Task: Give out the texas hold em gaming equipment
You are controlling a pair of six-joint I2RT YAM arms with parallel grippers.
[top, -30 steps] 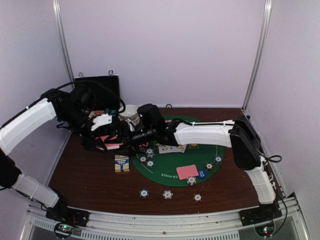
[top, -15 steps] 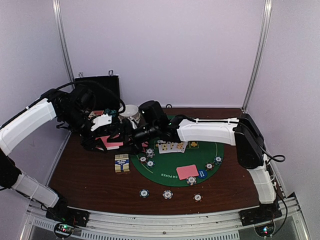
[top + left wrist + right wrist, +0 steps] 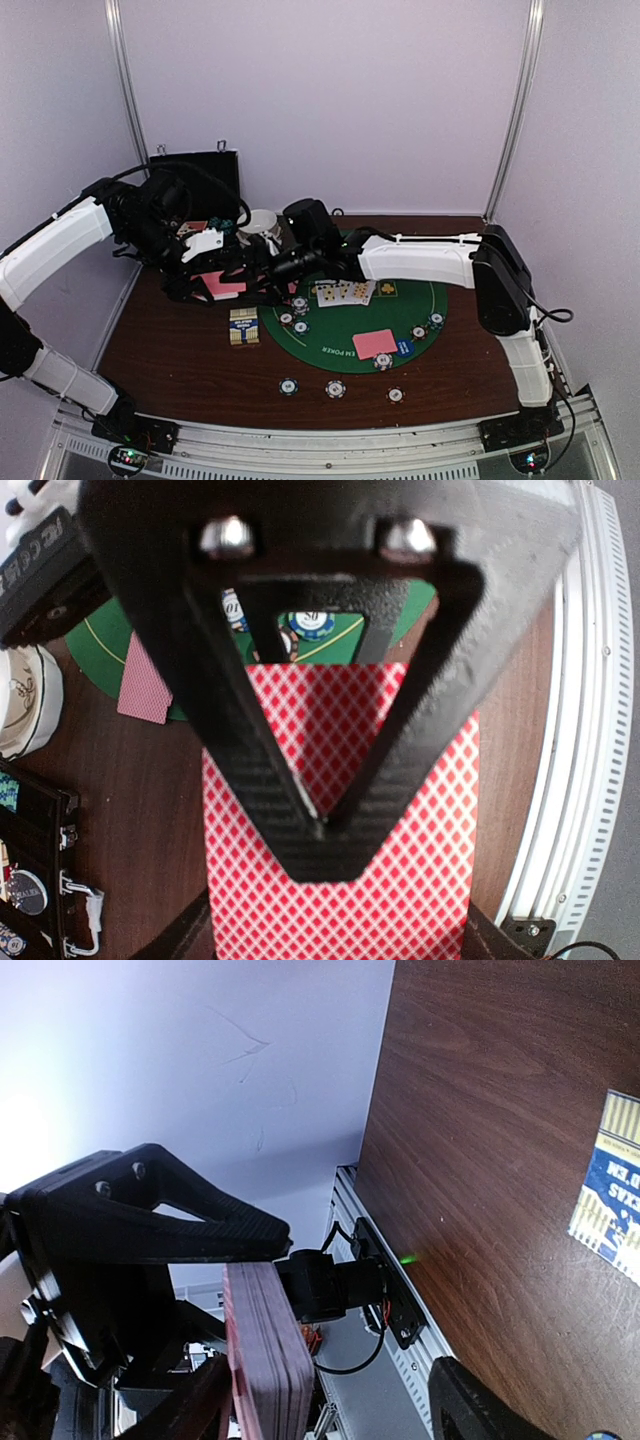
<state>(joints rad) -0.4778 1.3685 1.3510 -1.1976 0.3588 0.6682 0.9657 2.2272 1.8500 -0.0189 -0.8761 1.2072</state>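
The left fingers [image 3: 320,852] are clenched on a deck of cards [image 3: 400,880] with red-patterned backs, held above the brown bench [image 3: 170,350] just left of the green mat [image 3: 410,310]. The right fingers [image 3: 470,1405] are spread wide, with the deck's edge just beside one of them.

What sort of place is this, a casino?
Probably a robot test booth, not a casino: plain white walls enclose one small table, two robot arms are bolted at its edge, and a green poker mat lies there.
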